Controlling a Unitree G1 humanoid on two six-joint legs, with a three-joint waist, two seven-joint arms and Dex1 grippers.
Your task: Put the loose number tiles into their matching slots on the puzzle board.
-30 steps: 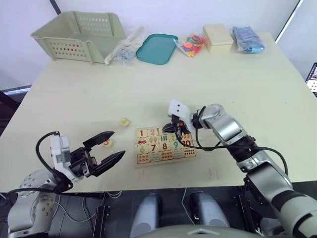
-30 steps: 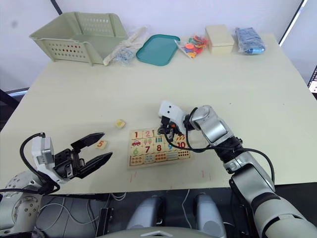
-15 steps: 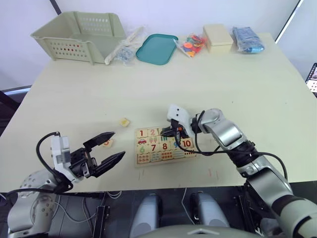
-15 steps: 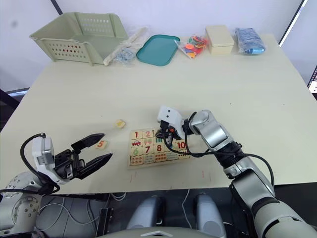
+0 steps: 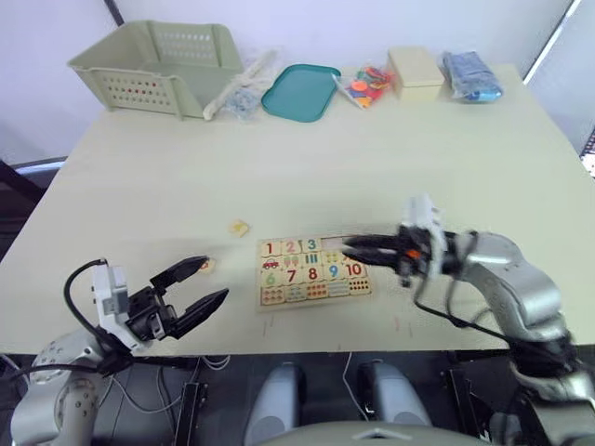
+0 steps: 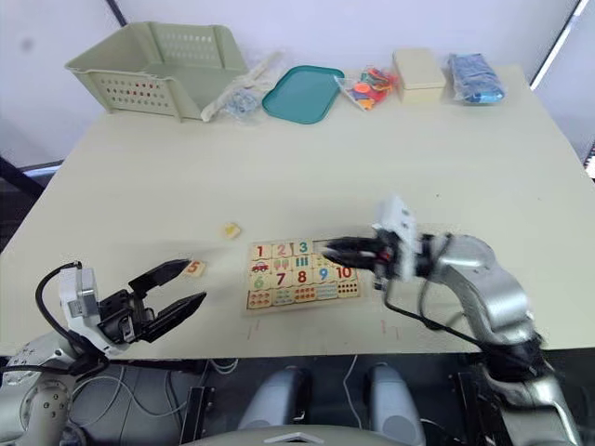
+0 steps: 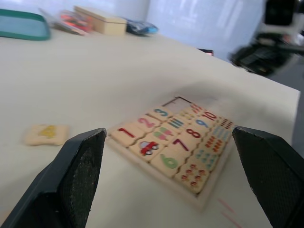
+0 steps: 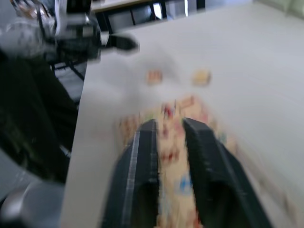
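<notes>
The puzzle board lies near the table's front edge; its top row holds 1, 2 and 3, and the slots to their right are bare. Two loose number tiles lie left of it: a yellow 4 and an orange 5. My left gripper is open and low, its upper fingertip right beside the 5 tile. In the left wrist view the 4 tile and the board lie ahead. My right gripper hovers over the board's right end, slightly open and holding nothing.
Along the far edge stand a pale green basket, a clear bag, a teal tray, a bag of bright plastic pieces, a cream box and a blue bag.
My right gripper has drawn back to the right, away from the board's top row, where the 3 tile now sits. The left arm has moved only a little. The camera has shifted a little.
</notes>
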